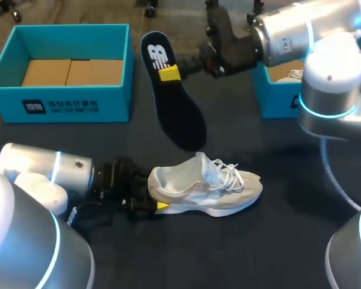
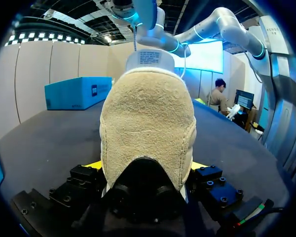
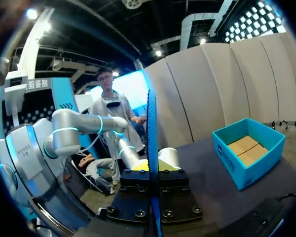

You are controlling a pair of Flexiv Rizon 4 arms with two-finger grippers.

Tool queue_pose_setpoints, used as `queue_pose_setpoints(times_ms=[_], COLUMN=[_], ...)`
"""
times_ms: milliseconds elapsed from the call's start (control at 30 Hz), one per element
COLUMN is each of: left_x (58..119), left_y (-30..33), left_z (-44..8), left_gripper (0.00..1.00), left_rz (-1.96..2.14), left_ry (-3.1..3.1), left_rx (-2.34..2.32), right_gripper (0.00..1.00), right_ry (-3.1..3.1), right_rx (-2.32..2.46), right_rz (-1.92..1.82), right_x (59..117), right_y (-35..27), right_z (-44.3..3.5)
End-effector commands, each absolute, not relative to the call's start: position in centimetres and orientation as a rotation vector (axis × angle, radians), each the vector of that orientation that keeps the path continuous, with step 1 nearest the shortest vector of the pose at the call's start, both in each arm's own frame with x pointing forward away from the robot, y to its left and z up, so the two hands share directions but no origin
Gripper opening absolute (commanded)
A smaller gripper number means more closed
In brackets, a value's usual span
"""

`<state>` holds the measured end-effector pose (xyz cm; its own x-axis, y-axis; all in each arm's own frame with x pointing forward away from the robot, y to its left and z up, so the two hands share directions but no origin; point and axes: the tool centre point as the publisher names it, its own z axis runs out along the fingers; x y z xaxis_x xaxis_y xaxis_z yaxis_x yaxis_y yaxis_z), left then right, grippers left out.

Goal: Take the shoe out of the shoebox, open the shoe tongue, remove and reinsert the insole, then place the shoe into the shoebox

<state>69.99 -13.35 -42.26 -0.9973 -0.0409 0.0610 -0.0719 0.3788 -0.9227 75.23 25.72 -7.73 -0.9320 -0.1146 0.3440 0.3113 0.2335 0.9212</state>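
our left arm point(image 1: 42, 171) lies nearest, low across the tabletop point(image 1: 277, 241), and the left gripper point(image 2: 147, 170) is pinching the heel of the beige sneaker point(image 1: 210, 186) from both sides, with a yellow tip showing at each flank of the suede heel in the left wrist view. the sneaker stands on its sole, toe pointing away from that gripper, with its laces point(image 1: 228, 171) loose and its tongue point(image 1: 207, 165) lifted. our right gripper point(image 3: 153, 170) is clamped on the dark insole point(image 1: 171, 108) near its heel end, one finger on each face. the insole is outside the sneaker, its toe end reaching close to the tongue, and it hangs clear of the tabletop. the empty teal shoebox point(image 1: 60, 99) sits well apart at the far left, and another teal box point(image 1: 277, 99) is partly hidden behind our right arm point(image 1: 325, 66). we judge the insole removal done and reinsertion in hand. next we would need to bring the insole's toe end over the sneaker's opening, tip it downward and slide it forward under the tongue while the left gripper steadies the heel.
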Motion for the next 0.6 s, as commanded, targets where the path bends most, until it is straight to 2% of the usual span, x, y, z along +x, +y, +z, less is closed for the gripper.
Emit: queue_pose_setpoints(times_ms=[33, 333, 600], left_x=[69.9, 69.9, 69.9], left_y=[-13.3, -13.3, -13.3], left_z=[-42.4, -42.4, -42.4], left_gripper=[0.00, 0.00, 0.00], left_rz=[1.731, 1.731, 1.731], left_ry=[-2.587, -2.587, -2.587], left_rx=[0.108, 0.108, 0.108], right_gripper=[0.00, 0.00, 0.00], right_ry=[-2.218, -2.218, -2.016], right_rx=[-0.243, -0.243, -0.559], right_rz=[-1.762, -1.762, -1.728], right_x=[73.9, 73.9, 72.9], right_y=[24.9, 24.9, 22.4], right_z=[-7.1, -7.1, -6.1])
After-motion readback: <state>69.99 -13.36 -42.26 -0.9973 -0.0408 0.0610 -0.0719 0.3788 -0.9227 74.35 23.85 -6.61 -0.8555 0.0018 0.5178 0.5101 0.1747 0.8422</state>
